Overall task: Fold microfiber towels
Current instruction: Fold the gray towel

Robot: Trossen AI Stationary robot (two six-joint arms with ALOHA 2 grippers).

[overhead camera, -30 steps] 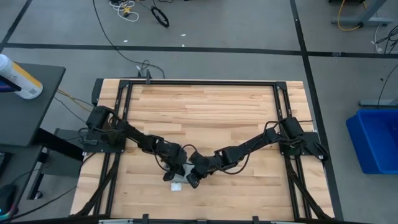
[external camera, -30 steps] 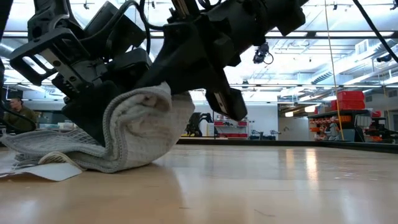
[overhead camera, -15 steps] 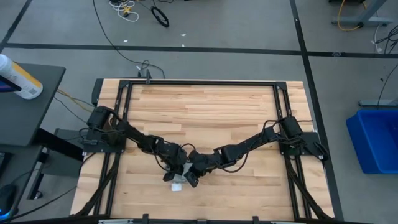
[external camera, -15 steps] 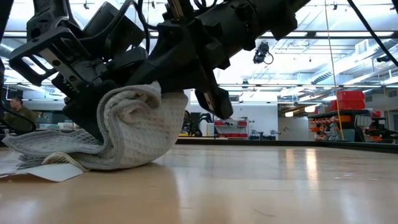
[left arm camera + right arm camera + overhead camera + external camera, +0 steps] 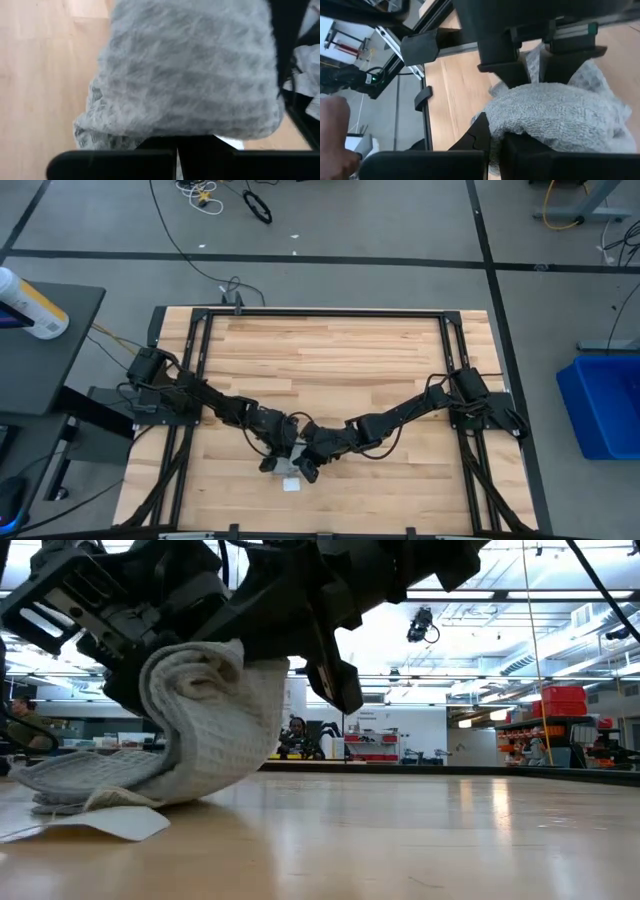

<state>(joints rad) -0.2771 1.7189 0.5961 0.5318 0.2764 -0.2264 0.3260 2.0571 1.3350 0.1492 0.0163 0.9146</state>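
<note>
The light grey-blue microfiber towel (image 5: 205,730) is bunched near the table's front middle, and it also shows small in the high view (image 5: 290,472). It arches up in a hump. Its lower layers (image 5: 80,785) lie on the table, with a white tag (image 5: 112,824) sticking out beside them. My left gripper (image 5: 272,458) and my right gripper (image 5: 306,466) meet over the towel, and both are shut on its raised part. The towel fills the left wrist view (image 5: 190,75) and lies over the fingers in the right wrist view (image 5: 560,117). My left gripper pinches the raised fold of the towel (image 5: 175,127) between its two shut fingers and comes slanting down from the table's left. The cloth bulges over the fingertips and hides the place of contact. The fold is lifted, and the rest trails down to the table. My right gripper pinches the same raised fold at its other side (image 5: 520,132) and comes slanting down from the table's right. Several layers of cloth bunch over the fingers. The fold is held off the table, and the towel curves down below it onto its lower layers.
Bare wooden tabletop (image 5: 340,360) spreads on all sides, inside a black frame (image 5: 320,312). The two arms nearly touch above the towel. A person's hand (image 5: 335,130) shows off the table in the right wrist view.
Both grippers have gone a little up and toward the table's left edge, still shut on the towel. The raised fold has risen and arched further over the layers lying on the table. Those layers and the tag have stayed down.
</note>
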